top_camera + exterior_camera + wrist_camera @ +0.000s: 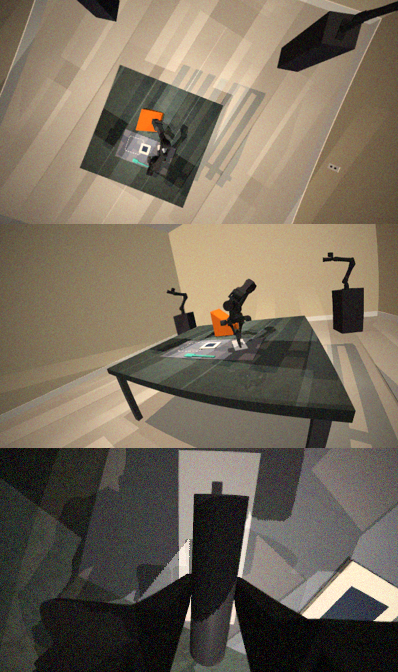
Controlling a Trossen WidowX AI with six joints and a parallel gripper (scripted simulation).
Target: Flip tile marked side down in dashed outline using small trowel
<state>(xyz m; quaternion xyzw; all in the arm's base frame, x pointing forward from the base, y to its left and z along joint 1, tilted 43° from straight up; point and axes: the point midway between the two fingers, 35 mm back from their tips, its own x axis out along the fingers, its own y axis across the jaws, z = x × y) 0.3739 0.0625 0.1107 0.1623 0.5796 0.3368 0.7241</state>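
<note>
The tile (145, 149) (210, 345) (357, 605) lies flat on the mat (120, 152) (169, 354), its cream border and dark blue square facing up. It overlaps the right part of the dashed outline (127, 144). The trowel's dark round handle (215, 533) lies over a pale flat plate (244, 346) (220, 468), which looks like its blade, to the right of the tile in the top and exterior views. My gripper (239, 345) (212, 580) is shut on this handle, one finger on each side, low over the mat. The arm hides part of the trowel.
A teal flat tool (135, 160) (199, 356) lies along the mat's near edge in the exterior view. An orange block (144, 121) (221, 326) stands just behind the mat. Two other arms stand on dark pedestals (348, 309) away from the table.
</note>
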